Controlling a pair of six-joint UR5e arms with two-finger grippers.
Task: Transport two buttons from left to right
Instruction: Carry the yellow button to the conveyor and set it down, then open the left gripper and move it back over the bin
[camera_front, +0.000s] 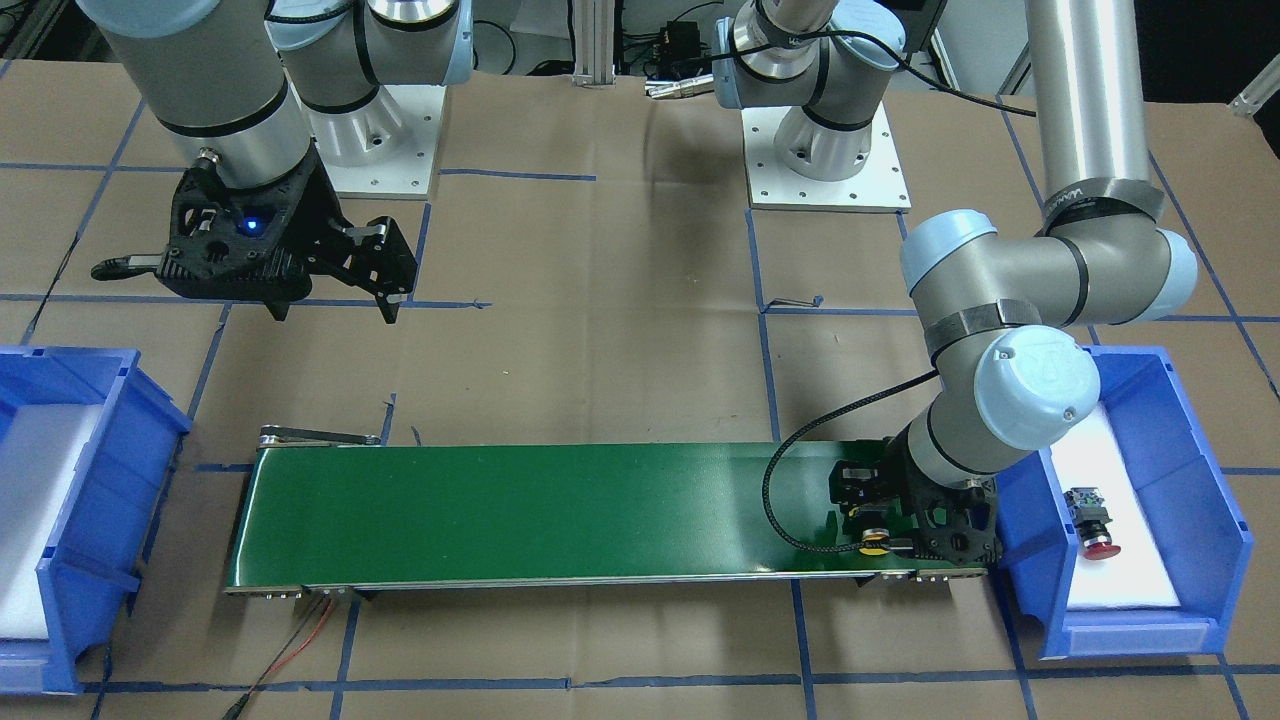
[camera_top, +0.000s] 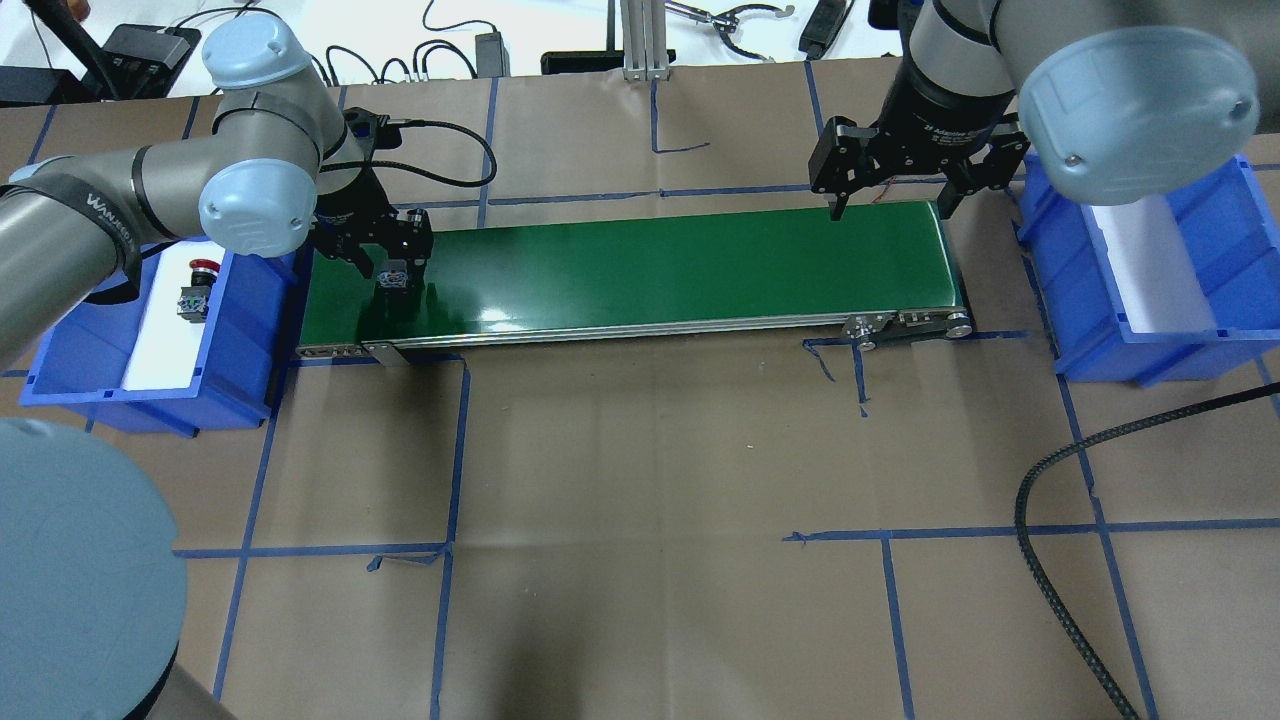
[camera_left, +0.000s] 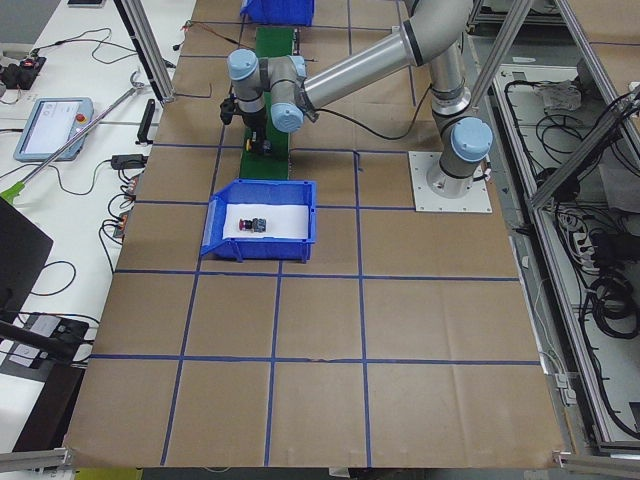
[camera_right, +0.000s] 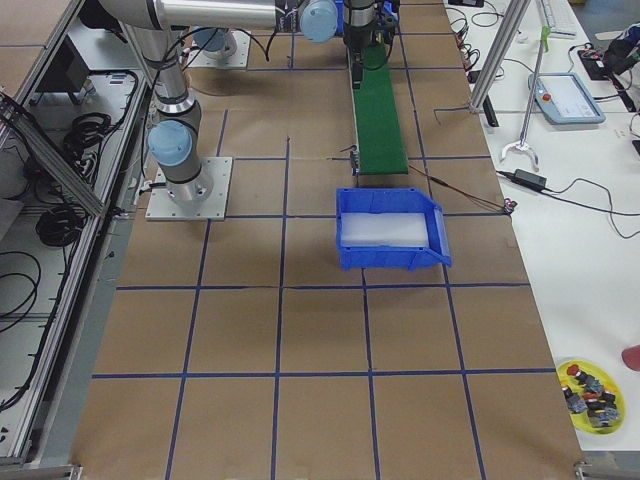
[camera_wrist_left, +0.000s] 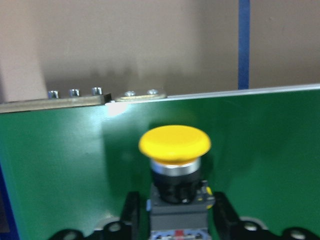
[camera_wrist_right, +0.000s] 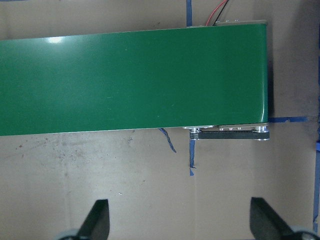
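Red button (camera_top: 195, 290) is in the left bin (camera_top: 60, 370), and the left gripper (camera_top: 397, 270) is opening around the yellow button (camera_wrist_left: 174, 145), standing on the left end of the belt (camera_top: 650, 260). Right gripper (camera_top: 890, 208) hangs wide open over the right end, so neither's delivered yet.

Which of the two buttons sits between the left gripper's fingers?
The yellow button, over the green belt between the left gripper's fingers. The red button lies apart in the blue bin, untouched.
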